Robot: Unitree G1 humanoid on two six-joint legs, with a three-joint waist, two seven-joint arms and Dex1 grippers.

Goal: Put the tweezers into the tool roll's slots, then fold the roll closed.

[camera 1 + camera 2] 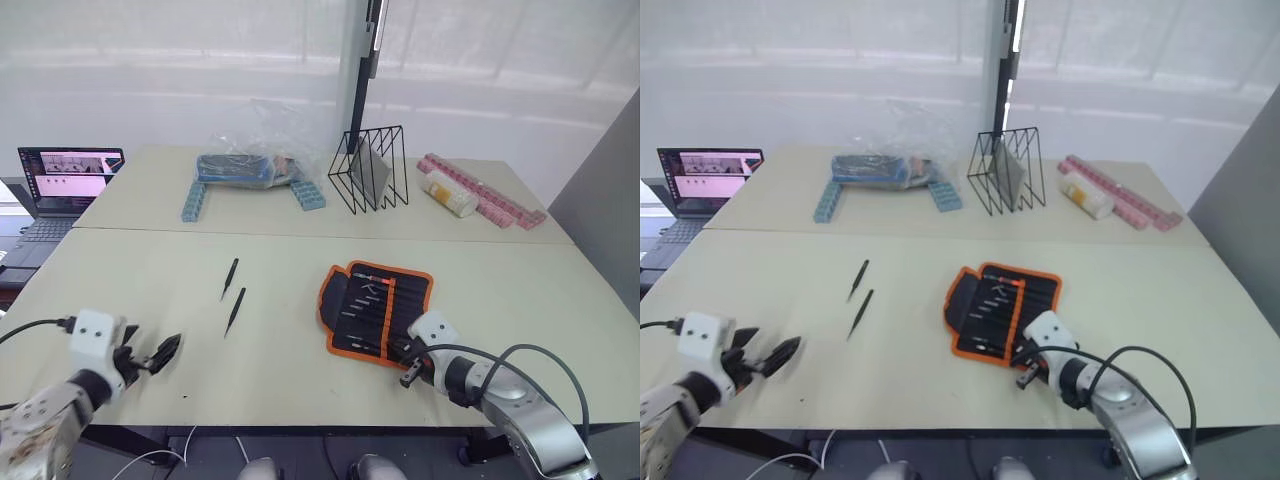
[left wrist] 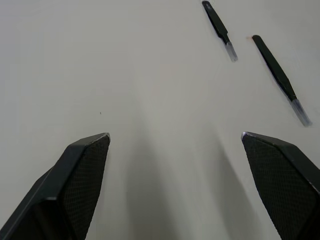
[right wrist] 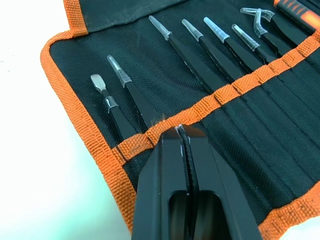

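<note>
Here the tool roll (image 3: 260, 130) lies open, orange-trimmed; right fingers (image 3: 165, 190) pressed together, left fingers (image 2: 80, 175) spread.

I read this as a lab bench: plain beige worktables (image 1: 150, 300), an open black laptop (image 1: 62, 185) logging, white translucent curtain wall (image 1: 200, 70).

Head stereo overlooks; wrist cameras seemingly close.
</note>
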